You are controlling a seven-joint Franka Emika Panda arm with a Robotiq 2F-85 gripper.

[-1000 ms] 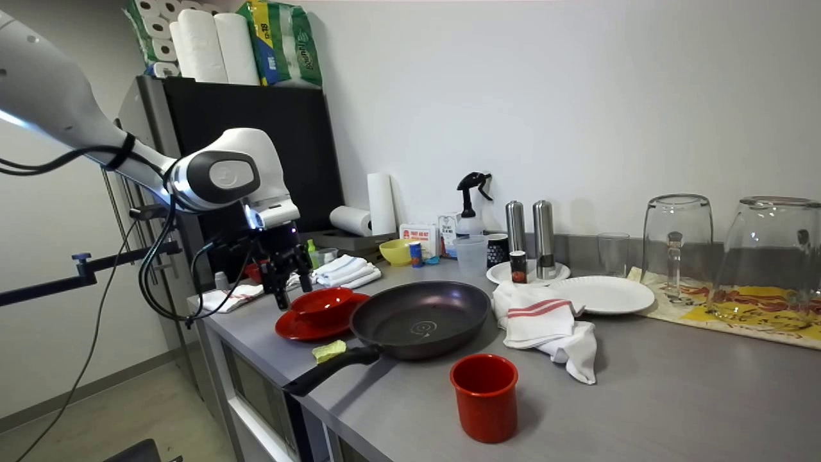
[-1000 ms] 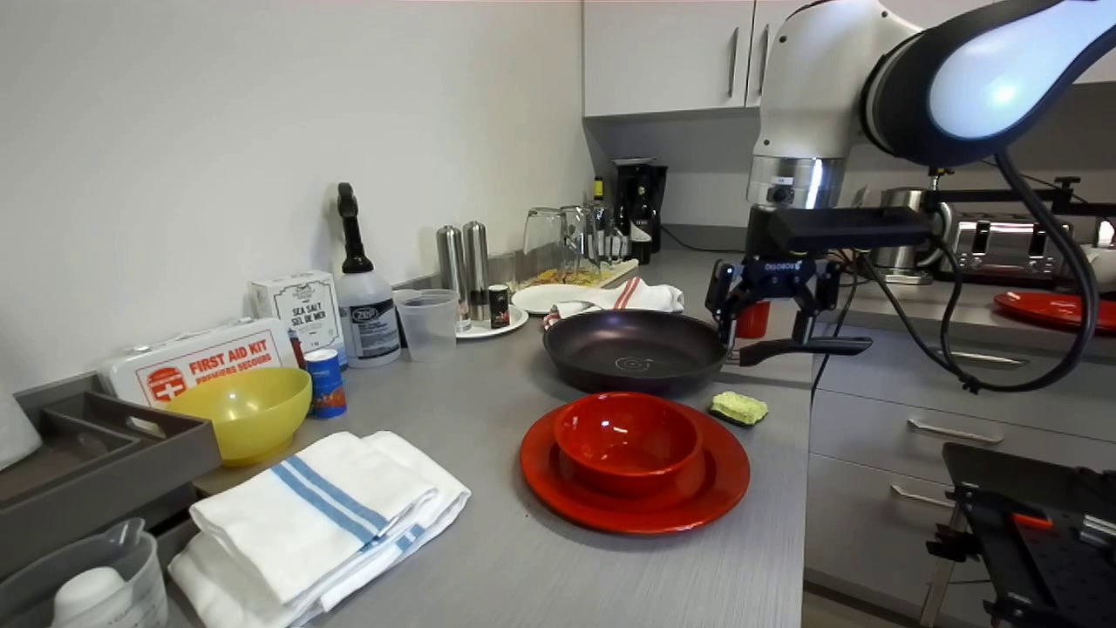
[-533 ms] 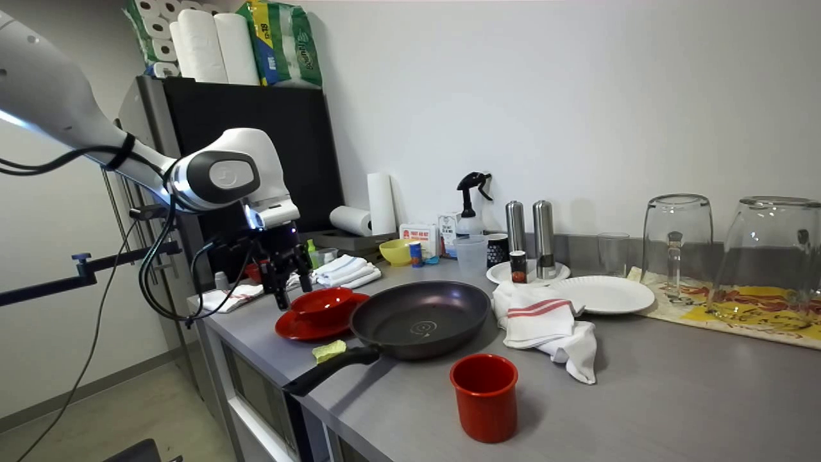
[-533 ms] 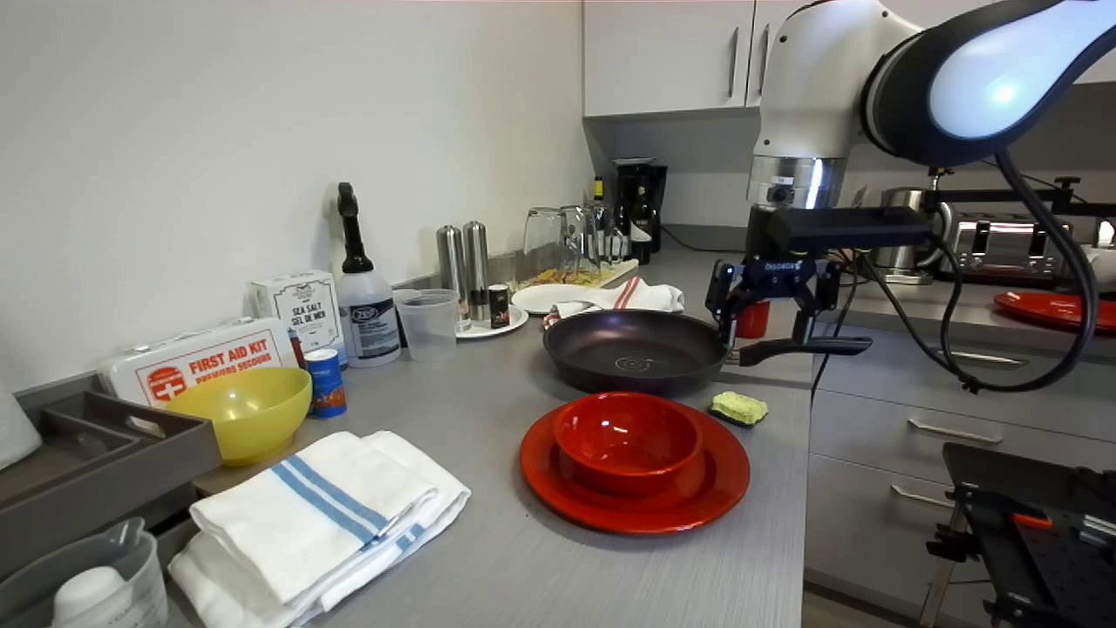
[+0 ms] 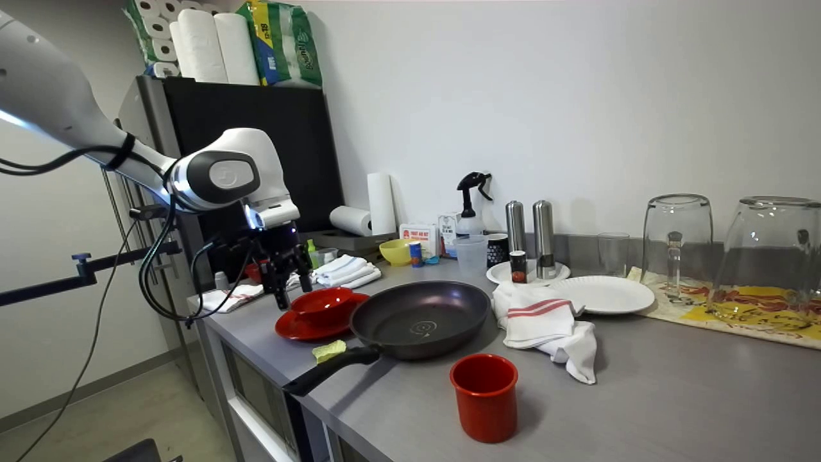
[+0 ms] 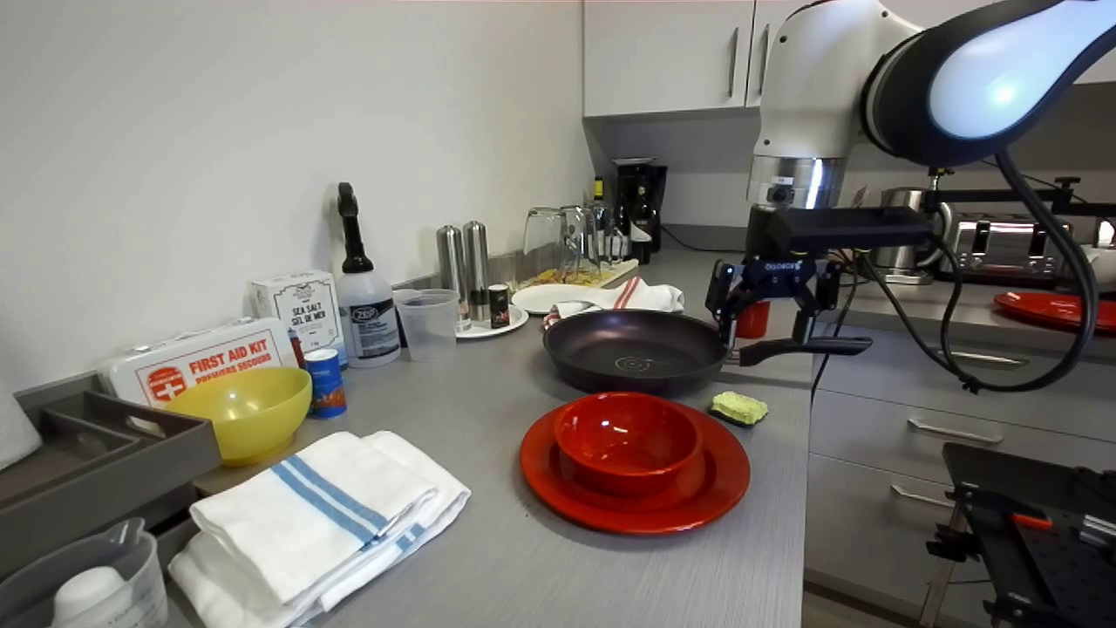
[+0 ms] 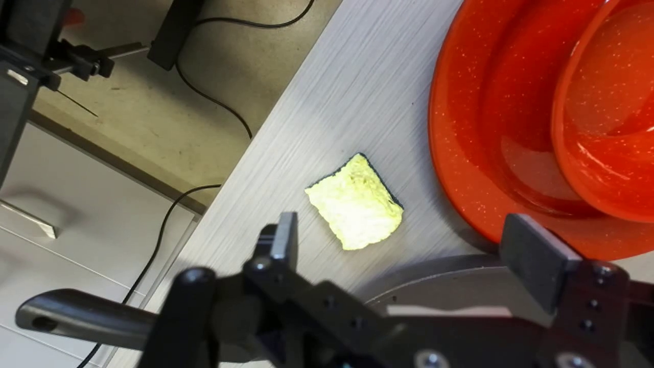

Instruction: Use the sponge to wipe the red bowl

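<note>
The yellow-green sponge [image 7: 357, 204] with a dark underside lies flat on the grey counter near its front edge. It also shows in both exterior views [image 5: 329, 351] [image 6: 739, 408]. The glossy red bowl [image 6: 628, 445] sits upright on a wider red plate [image 6: 545, 478] beside the sponge. In the wrist view only part of the bowl [image 7: 613, 102] shows, at the right. My gripper [image 7: 403, 227] is open and empty, above the counter. In the wrist view the sponge lies just beyond the gap between the fingers, closer to the left finger. The gripper also shows in both exterior views [image 5: 294, 295] [image 6: 765, 336].
A black frying pan [image 5: 417, 321] stands against the plate area, its handle [image 5: 333, 369] reaching past the counter edge near the sponge. A red cup [image 5: 484, 398], a striped white towel [image 5: 542, 321] and folded blue-striped towels [image 6: 323, 515] lie around. A yellow bowl [image 6: 248, 414] stands near the wall.
</note>
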